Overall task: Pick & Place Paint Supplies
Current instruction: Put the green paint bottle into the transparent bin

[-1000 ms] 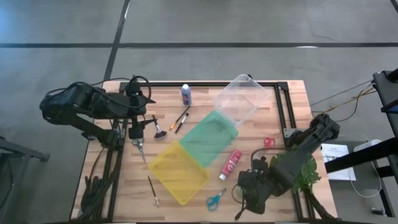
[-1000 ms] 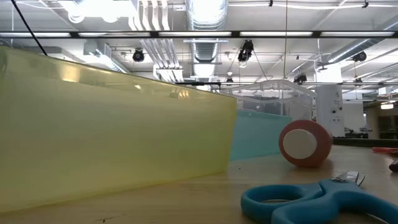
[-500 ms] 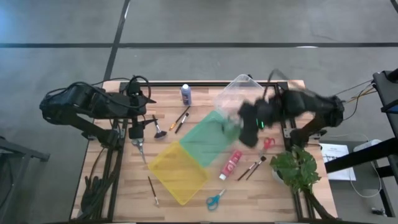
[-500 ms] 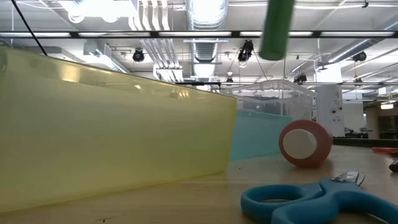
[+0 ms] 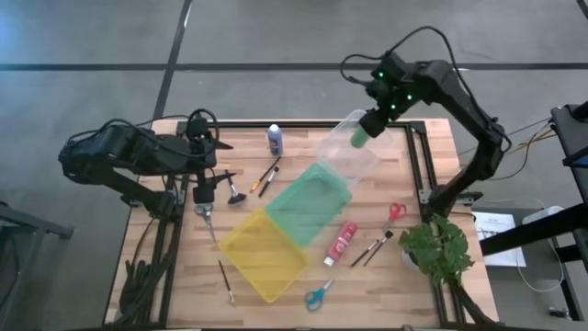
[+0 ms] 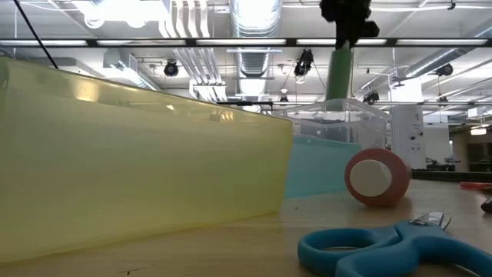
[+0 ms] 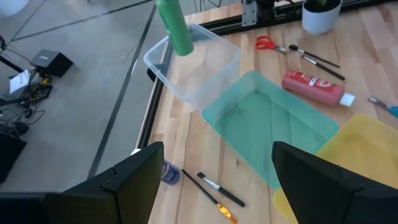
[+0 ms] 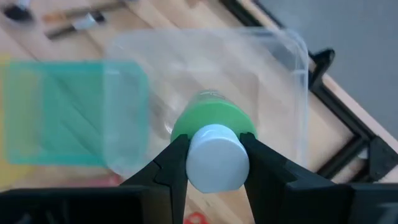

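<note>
My right gripper [image 5: 371, 123] hangs over the clear bin [image 5: 342, 158] at the table's far right, shut on the green paint bottle [image 5: 359, 138], which also shows in the low view [image 6: 339, 73] and the left wrist view [image 7: 174, 26]. My left gripper [image 5: 203, 195] waits open at the table's left. The blue-purple bottle [image 5: 275, 140] stands near the far edge. The pink-red bottle [image 5: 340, 243] lies on its side beside the green bin. Brushes [image 5: 268, 175] [image 5: 372, 248] [image 5: 226, 281], red scissors [image 5: 396, 211] and blue scissors [image 5: 320, 294] lie flat on the table. My right gripper pinches the green bottle at its cap end: the white cap [image 8: 214, 158] sits between the two fingers [image 8: 173, 167], which come from above, pointing down. The bottle hangs nearly upright below them, cap up, lifted clear above the clear bin.
The green bin [image 5: 308, 202] and yellow bin [image 5: 262, 253] lie in a diagonal row with the clear bin across the table's middle. A potted leafy plant [image 5: 441, 250] stands at the near right corner. A dark metal frame [image 5: 418, 161] runs along the far and right edges.
My right arm has swung up from low at the table's near right, beside the plant, toward the far edge. The green bottle first shows in its hold half a second ago over the green bin, then travels to above the clear bin.
</note>
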